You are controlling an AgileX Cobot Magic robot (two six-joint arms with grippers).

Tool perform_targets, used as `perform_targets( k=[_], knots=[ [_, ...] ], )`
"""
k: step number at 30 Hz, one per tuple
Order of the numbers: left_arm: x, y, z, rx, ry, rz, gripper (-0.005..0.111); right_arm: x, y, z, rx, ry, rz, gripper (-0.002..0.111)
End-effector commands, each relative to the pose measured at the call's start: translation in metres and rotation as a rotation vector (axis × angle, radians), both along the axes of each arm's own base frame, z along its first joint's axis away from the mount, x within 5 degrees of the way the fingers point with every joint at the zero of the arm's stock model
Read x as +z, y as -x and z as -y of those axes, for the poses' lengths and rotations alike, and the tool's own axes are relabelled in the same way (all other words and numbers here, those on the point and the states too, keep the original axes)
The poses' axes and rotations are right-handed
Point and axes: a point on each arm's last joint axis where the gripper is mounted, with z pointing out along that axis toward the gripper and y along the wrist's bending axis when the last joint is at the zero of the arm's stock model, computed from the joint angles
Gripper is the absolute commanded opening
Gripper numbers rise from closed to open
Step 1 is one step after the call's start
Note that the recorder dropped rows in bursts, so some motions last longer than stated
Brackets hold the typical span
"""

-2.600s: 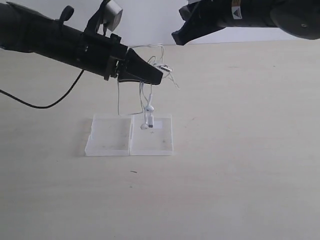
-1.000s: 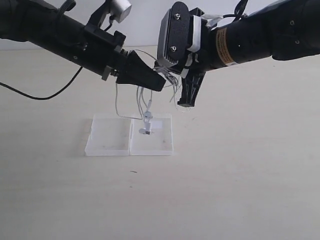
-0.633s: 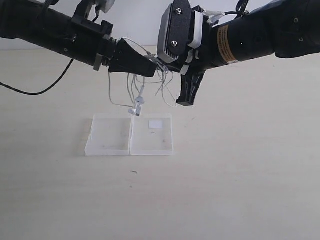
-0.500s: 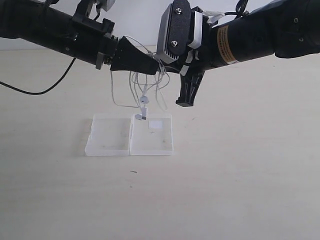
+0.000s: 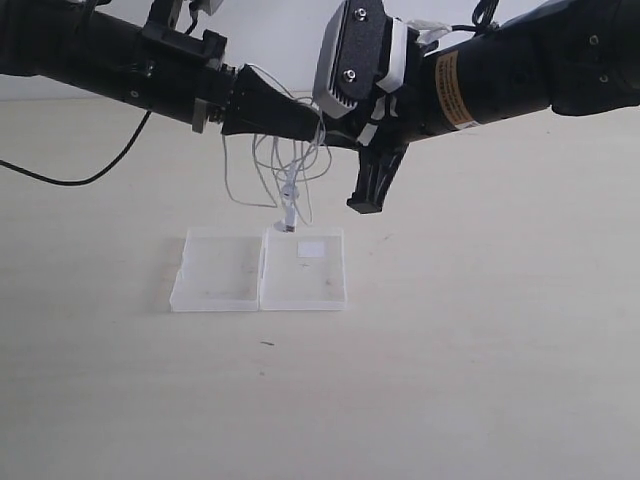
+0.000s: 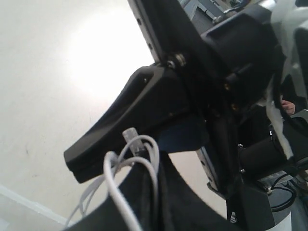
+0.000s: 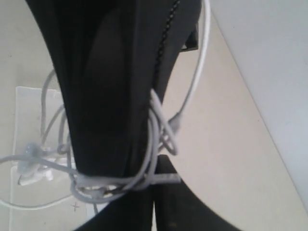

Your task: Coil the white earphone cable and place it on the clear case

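Note:
The white earphone cable [image 5: 290, 165] hangs in loose loops from my left gripper [image 5: 320, 136], which is shut on it above the table. Its lowest end [image 5: 287, 224] dangles just over the back edge of the clear case [image 5: 225, 285], near the small white label [image 5: 310, 248]. The cable [image 7: 153, 144] is also wound around the left gripper's tip, with the earbuds [image 7: 30, 169] hanging beside it. My right gripper [image 5: 365, 203] points left into the bundle. Its fingers [image 7: 166, 211] stand together, with a white cable piece lying across them. Cable strands [image 6: 144, 151] cross the left jaws.
The case lies open and flat on the pale wooden table [image 5: 480, 330], both halves side by side. A black robot cable [image 5: 70, 183] trails across the table at the far left. The two arms nearly touch above the case.
The right arm came in from the upper right and now reaches into the bundle. The left gripper rose a little, lifting the dangling earbuds off the case; the loops swing under it.

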Motion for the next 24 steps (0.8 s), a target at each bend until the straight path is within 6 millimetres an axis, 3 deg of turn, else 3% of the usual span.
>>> perform_targets(
  k=[1, 24],
  knots=[
    [0.006, -0.0001, -0.0004, 0.009, 0.032, 0.023, 0.0, 0.0024, 0.0019, -0.0001, -0.02, -0.038, -0.048, 0.0],
    [0.0026, 0.001, -0.0012, -0.029, -0.002, 0.079, 0.0, 0.0027, 0.0037, -0.0014, -0.044, -0.082, -0.118, 0.002]
  ],
)
